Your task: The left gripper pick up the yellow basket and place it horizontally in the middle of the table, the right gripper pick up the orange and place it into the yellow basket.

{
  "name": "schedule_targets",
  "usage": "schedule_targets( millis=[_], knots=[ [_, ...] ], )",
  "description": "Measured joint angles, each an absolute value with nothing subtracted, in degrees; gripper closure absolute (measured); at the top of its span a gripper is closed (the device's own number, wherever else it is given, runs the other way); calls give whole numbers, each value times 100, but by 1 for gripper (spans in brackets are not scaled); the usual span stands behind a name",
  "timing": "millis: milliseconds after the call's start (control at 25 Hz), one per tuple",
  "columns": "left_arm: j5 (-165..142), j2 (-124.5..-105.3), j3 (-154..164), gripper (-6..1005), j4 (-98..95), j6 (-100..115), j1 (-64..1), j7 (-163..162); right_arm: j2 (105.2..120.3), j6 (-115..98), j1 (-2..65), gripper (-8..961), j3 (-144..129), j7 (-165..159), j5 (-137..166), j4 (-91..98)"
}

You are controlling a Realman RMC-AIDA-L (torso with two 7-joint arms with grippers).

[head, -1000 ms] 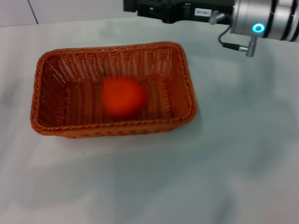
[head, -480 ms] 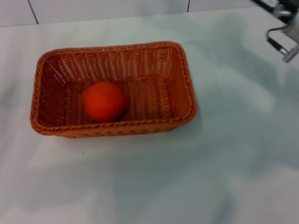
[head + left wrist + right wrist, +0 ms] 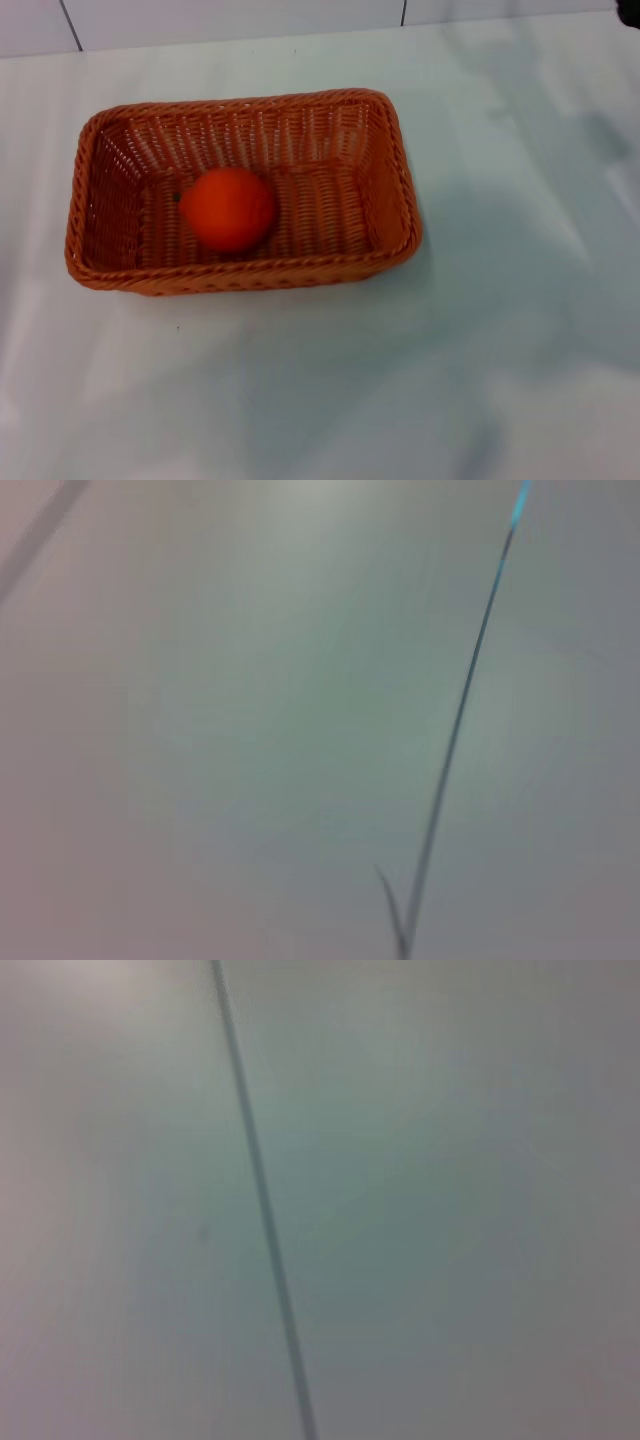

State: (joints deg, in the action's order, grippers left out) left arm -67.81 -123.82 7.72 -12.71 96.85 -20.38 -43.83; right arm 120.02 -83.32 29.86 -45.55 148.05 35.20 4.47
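Note:
The yellow basket (image 3: 395,190), a large orange-brown woven wicker basket, lies lengthwise across the white table (image 3: 480,360) in the head view, a little left of centre. The orange (image 3: 229,208) rests inside it on the basket floor, left of the basket's middle and near the front wall. Neither gripper shows in any view. The left wrist view and the right wrist view show only a plain pale surface crossed by a thin dark line.
A white wall with dark seams (image 3: 66,20) runs along the table's far edge. Soft shadows lie on the table at the right and front.
The right arm has withdrawn up and to the right out of the head view. The orange, blurred a second ago, has rolled slightly left and now lies still in the basket.

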Motion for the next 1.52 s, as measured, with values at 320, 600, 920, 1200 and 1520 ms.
schedule_targets(
  millis=[320,600,920,1200,1520],
  knots=[
    [-6529,-12399,596,214,-406,10104,-2089,-2141,11989,-8271,2877,9,-4177,14837,3369,460],
    [-6532,-12402,613,218,-350,10143,-2092,-2164,11979,-8067,2900,9,-4062,14844,3363,481],
    [-6569,-12418,633,220,-246,10251,-2092,-2168,11981,-7975,2933,8,-3998,14847,3357,488],
    [-6574,-12420,633,219,-205,10366,-2084,-2184,11987,-7973,2935,9,-3928,14850,3357,458],
    [-6574,-12419,633,220,-156,10450,-2083,-2188,11999,-7971,2959,8,-3927,14849,3358,436]
  ],
)
